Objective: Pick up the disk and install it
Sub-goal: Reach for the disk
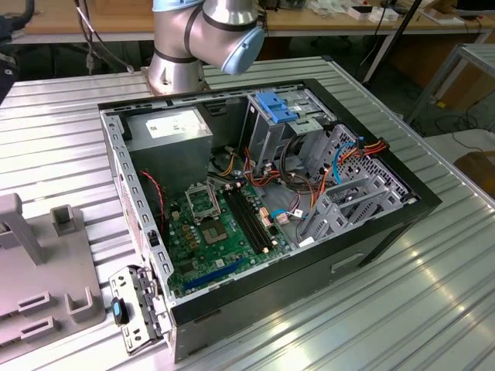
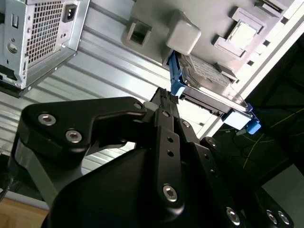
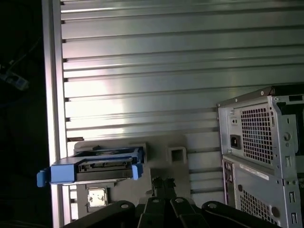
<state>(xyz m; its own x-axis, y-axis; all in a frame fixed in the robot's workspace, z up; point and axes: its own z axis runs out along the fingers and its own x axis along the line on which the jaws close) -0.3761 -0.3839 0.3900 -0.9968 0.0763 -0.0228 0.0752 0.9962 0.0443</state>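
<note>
The disk (image 2: 209, 76) is a grey metal drive with a white label, clipped in a bright blue carrier frame. It rests on a grey fixture (image 2: 213, 19) near the table's edge, and it is seen edge-on as the disk (image 3: 95, 167) in the first wrist view. My gripper (image 2: 164, 95) hangs a short way from it, with its black fingers brought together and nothing between them. In the first wrist view the gripper (image 3: 164, 183) points at the fixture (image 3: 161, 147) beside the disk, without touching it.
The open computer case (image 1: 263, 209) lies on the ribbed metal table (image 1: 387, 309), with another blue carrier (image 1: 277, 106) in its drive bay. The case's rear panel (image 3: 259, 152) stands close beside the gripper. The arm's base (image 1: 201, 39) stands behind the case. The fixture (image 1: 31, 263) sits at the exterior view's left.
</note>
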